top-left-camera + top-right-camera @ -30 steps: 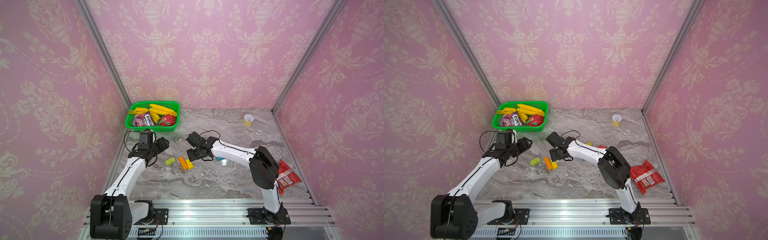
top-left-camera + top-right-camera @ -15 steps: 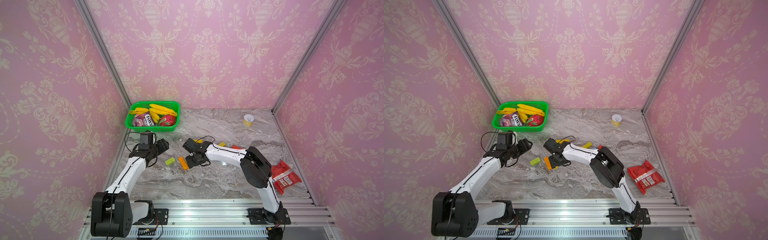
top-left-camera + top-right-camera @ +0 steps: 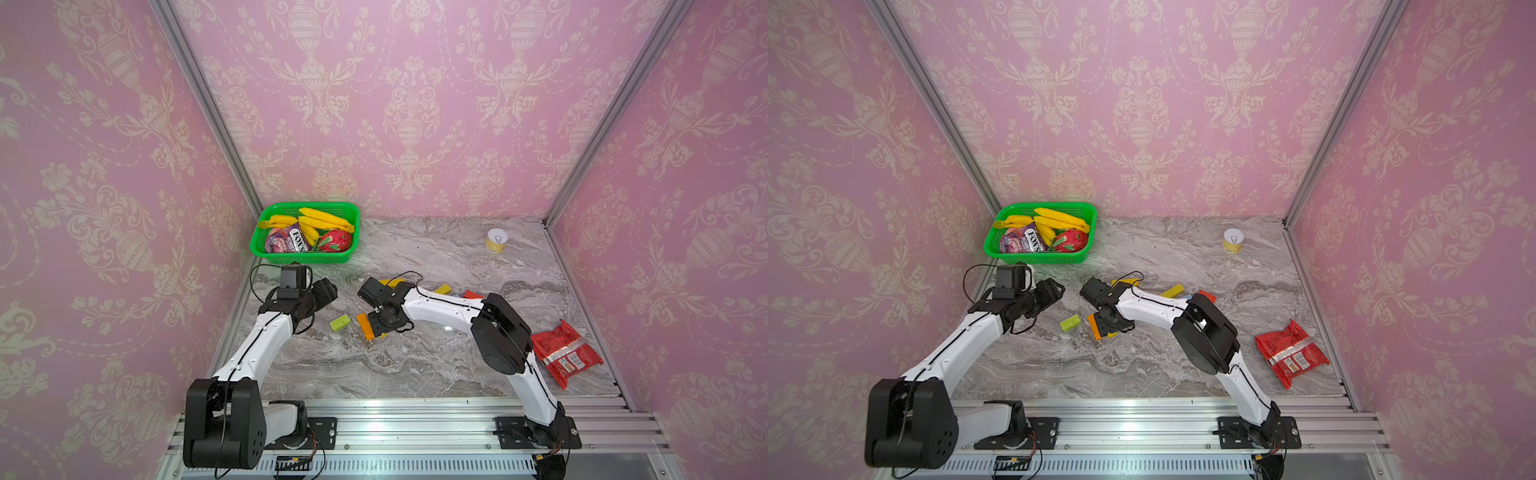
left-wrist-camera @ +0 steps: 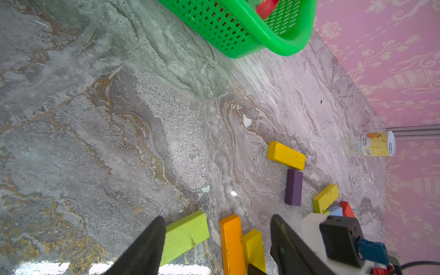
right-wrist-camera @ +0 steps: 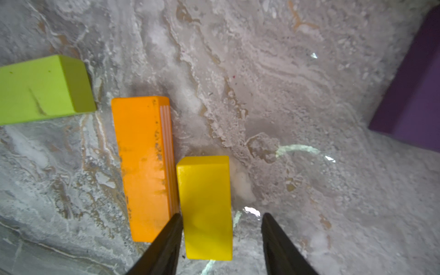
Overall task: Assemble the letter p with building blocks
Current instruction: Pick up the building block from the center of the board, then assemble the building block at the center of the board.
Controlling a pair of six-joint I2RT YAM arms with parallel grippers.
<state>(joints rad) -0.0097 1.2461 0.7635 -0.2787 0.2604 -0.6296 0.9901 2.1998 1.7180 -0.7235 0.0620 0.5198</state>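
Marble tabletop (image 3: 415, 365): carries every item. Green basket (image 3: 305, 258): stands at the far left corner and holds bananas (image 3: 324, 218).

Left gripper (image 4: 216, 217): jaws spread wide, empty, near the lime green block (image 4: 185, 234).

Right gripper (image 5: 221, 215): jaws released, straddling the short yellow block (image 5: 204, 202). One finger sits at the seam with the long orange block (image 5: 142, 166); the other stands clear.

The short yellow block lies flat, flush against the orange block, left of table centre. The purple block (image 4: 294, 188) lies apart.
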